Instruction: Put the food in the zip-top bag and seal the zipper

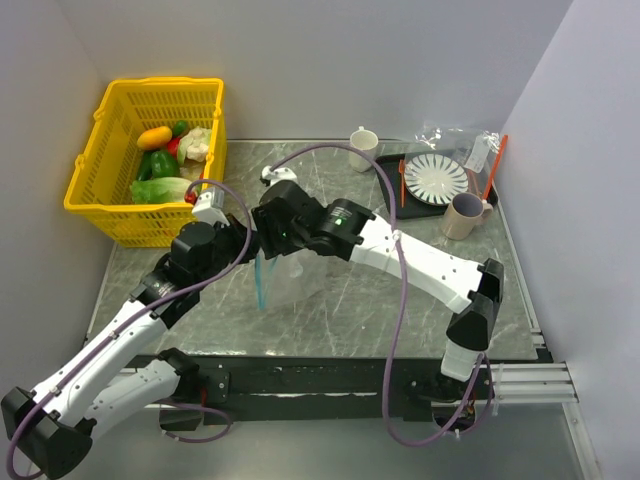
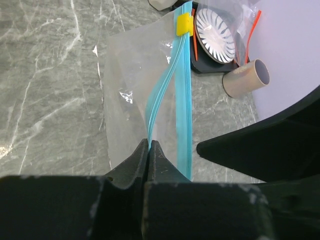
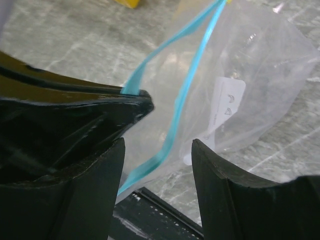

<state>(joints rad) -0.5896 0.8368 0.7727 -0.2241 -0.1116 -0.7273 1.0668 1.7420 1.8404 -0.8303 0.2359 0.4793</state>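
The zip-top bag (image 2: 132, 100) is held by one lip of the zipper (image 2: 186, 95), pinched in the left gripper (image 2: 149, 150); the other lip runs between the fingers of the wide-open right gripper (image 3: 158, 150).

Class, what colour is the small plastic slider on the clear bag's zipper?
Yellow plastic slider; clearest in left wrist view.

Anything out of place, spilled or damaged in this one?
Nothing spilled or damaged. The zip-top bag looks empty, its zipper pinched by the left gripper, the right gripper open around the other lip; the toy vegetables lie in the yellow basket.
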